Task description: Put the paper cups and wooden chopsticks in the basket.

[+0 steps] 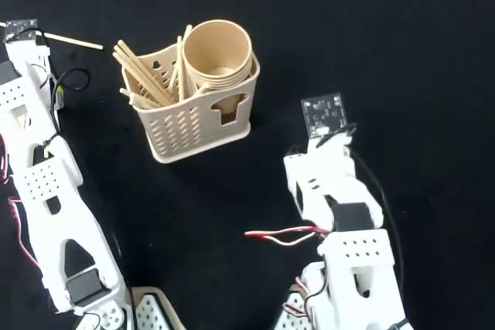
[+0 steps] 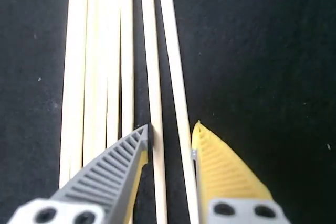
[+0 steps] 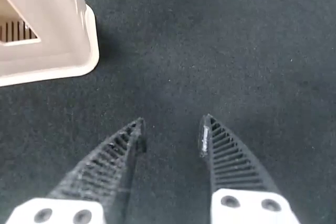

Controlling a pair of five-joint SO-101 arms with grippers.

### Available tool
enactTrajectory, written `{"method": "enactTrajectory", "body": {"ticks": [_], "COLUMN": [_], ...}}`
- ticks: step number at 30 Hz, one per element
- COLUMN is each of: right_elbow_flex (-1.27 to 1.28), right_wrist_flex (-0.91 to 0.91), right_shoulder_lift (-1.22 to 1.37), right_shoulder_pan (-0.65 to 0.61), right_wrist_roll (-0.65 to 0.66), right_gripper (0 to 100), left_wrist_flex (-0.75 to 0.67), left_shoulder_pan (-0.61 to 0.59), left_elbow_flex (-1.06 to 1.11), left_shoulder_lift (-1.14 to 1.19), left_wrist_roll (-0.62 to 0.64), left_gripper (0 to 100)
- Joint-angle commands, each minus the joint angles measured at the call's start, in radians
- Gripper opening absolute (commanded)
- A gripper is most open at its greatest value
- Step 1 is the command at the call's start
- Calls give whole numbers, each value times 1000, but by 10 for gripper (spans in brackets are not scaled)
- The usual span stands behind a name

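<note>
A cream slotted basket (image 1: 182,125) stands left of the table's middle. It holds stacked paper cups (image 1: 219,53) and several wooden chopsticks (image 1: 143,79) leaning in its left part. One loose chopstick (image 1: 73,40) lies at the far left, beside the left arm (image 1: 23,75). In the left wrist view, several chopsticks (image 2: 100,77) lie side by side on the black cloth. My left gripper (image 2: 170,129) is open low over them, its grey and yellow fingers on either side of two chopsticks (image 2: 155,77). My right gripper (image 3: 170,127) is open over bare cloth, near a basket corner (image 3: 52,35).
The black cloth (image 1: 402,59) covers the whole table. The right arm (image 1: 332,183) stands at the front right, apart from the basket. Red and white wires (image 1: 282,233) hang off it.
</note>
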Motion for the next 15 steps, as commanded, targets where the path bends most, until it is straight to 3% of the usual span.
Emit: {"method": "enactTrajectory", "body": {"ticks": [1, 5, 15], "right_elbow_flex": [-5, -5, -5], "right_wrist_flex": [-18, -18, -18], "right_shoulder_lift": [-16, -16, -16], "right_shoulder_pan": [-9, -9, -9], "right_wrist_roll": [-3, -3, -3], "right_gripper": [173, 173, 173], "left_wrist_flex": [25, 54, 149], "left_shoulder_pan": [-4, -4, 2], "left_elbow_flex": [27, 16, -30], "left_shoulder_lift": [35, 52, 37], "left_wrist_roll": [14, 14, 14], "left_gripper": [135, 25, 30]}}
